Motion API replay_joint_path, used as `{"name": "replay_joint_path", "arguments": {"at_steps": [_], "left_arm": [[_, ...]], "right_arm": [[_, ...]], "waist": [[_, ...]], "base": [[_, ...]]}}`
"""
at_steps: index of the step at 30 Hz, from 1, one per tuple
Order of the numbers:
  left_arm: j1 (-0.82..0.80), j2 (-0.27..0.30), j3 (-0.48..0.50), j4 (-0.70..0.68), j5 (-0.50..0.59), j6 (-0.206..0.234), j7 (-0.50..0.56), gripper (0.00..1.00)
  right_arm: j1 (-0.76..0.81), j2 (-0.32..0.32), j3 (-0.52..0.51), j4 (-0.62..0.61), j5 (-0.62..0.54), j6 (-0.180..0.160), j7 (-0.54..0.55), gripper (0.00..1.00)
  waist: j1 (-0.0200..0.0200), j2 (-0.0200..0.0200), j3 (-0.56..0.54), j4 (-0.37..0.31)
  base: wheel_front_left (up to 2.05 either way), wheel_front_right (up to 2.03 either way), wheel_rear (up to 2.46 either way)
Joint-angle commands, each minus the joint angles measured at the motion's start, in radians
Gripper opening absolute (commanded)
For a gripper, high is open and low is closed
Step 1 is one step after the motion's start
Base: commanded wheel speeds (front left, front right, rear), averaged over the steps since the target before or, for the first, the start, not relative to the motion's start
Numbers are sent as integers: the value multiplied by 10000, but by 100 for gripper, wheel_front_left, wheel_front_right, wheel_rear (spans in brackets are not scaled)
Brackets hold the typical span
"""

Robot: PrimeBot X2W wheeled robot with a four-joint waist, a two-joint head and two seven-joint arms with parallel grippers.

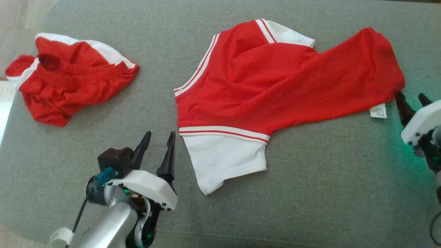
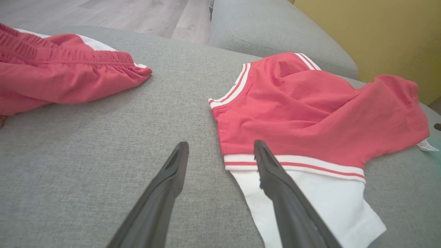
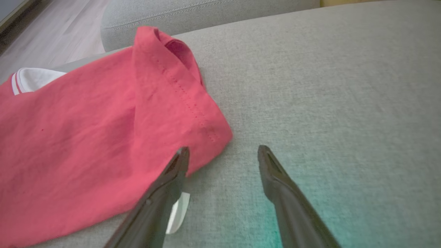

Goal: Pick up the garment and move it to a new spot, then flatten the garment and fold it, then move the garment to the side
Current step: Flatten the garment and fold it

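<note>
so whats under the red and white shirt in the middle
The shirt lies on the grey cushion; a white label pokes out from under its hem. Anything else beneath is hidden by the fabric.

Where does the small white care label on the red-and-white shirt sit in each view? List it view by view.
Head view: small white care label, far right, below the hem.
Left wrist view: right edge, mid-height.
Right wrist view: bottom, left of centre.
Shared landmark: the red-and-white shirt's hem corner beside it.
</note>
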Motion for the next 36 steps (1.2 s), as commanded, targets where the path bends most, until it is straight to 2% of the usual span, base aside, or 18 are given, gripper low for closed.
{"name": "replay_joint_path", "arguments": {"at_steps": [1,16,17,18,19,30,36], "left_arm": [[-464,219,369,-257,34,34,-30,100],[-666,318,371,-232,-2,100,121,100],[-675,323,372,-226,-7,100,122,100],[-684,335,381,-212,-18,107,120,100],[-680,342,386,-203,-23,113,118,100],[-380,425,376,-104,-134,228,151,100],[-27,550,457,-155,-262,351,148,100]], "right_arm": [[-363,-140,138,-268,-53,-7,65,100],[-1529,-94,329,1603,-295,-7,714,100],[-1565,-75,359,1681,-240,-7,724,93],[-1603,-21,428,1793,-101,-7,732,28],[-1595,9,469,1831,-36,-7,718,0],[-1212,-24,605,1740,163,-7,32,0],[-403,-168,742,691,192,-7,911,0]], "waist": [[0,0,50,59],[0,0,546,483],[0,0,558,492],[0,0,563,489],[0,0,550,477],[0,0,-270,10],[0,0,-845,-517]], "base": [[0,0,0],[0,0,0],[0,0,0],[0,0,0],[0,0,0],[0,0,0],[0,0,0]]}}
